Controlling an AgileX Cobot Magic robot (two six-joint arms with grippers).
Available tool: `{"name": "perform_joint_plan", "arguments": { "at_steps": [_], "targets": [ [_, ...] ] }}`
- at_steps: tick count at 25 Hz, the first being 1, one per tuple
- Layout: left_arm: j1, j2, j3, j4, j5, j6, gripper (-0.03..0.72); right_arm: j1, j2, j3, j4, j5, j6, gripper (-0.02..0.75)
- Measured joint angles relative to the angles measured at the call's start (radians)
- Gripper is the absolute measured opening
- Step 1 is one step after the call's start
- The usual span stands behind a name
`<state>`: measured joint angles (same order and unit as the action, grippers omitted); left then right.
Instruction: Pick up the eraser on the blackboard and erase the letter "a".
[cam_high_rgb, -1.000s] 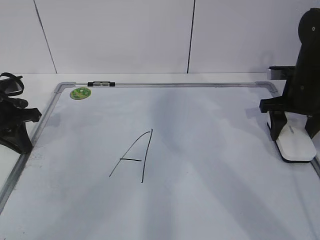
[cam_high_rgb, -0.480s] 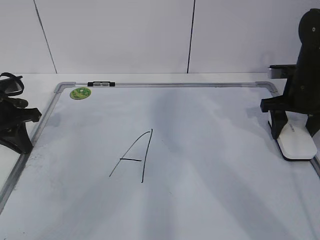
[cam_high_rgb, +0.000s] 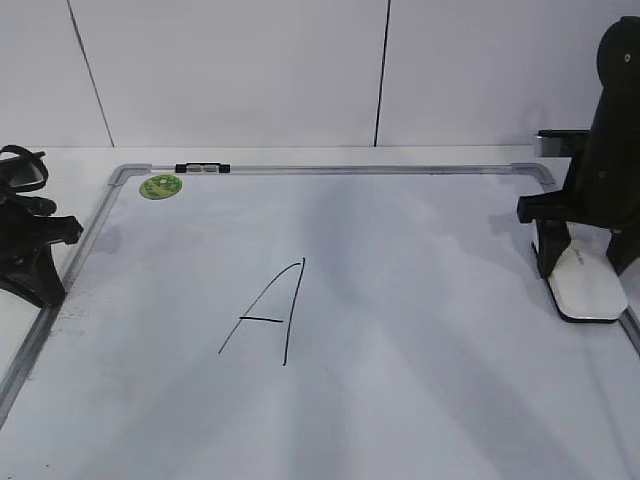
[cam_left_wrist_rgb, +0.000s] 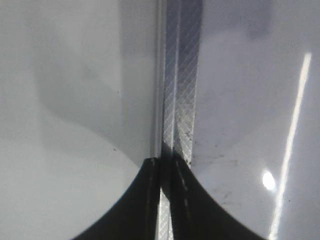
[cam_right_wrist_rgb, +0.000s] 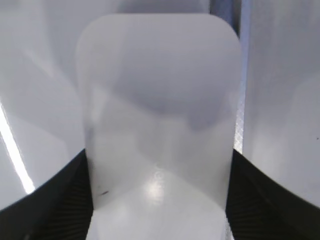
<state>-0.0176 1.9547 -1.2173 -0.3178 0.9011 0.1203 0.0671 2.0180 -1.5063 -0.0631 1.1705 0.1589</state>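
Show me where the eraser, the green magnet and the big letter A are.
eraser (cam_high_rgb: 588, 287), exterior view, white top.
green magnet (cam_high_rgb: 161, 186), exterior view, its centre.
capital A (cam_high_rgb: 291, 315), exterior view, right stroke.

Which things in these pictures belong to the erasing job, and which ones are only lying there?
Belong to the job:
- white oblong plastic eraser, between the right gripper fingers
- large white board with silver-grey frame

Only lying there:
- small round green magnet
- large black marker capital "A"
- left gripper, shut at the left frame

No small "a" is visible.
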Motion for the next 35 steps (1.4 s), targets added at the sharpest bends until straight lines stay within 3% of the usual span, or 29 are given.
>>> {"name": "perform_joint_plan", "arguments": {
  "at_steps": [18, 27, 35],
  "targets": [
    [0.002, 0.000, 0.000, -0.002, 0.000, 0.000, 0.029, 0.000, 0.000, 0.000, -0.018, 0.002, 0.004, 0.535],
    [0.002, 0.000, 0.000, -0.002, 0.000, 0.000, 0.029, 0.000, 0.000, 0.000, -0.014, 0.002, 0.002, 0.604],
    [0.002, 0.000, 0.000, -0.004, 0.000, 0.000, 0.043, 0.000, 0.000, 0.000, -0.014, 0.004, 0.000, 0.610]
  ]
}}
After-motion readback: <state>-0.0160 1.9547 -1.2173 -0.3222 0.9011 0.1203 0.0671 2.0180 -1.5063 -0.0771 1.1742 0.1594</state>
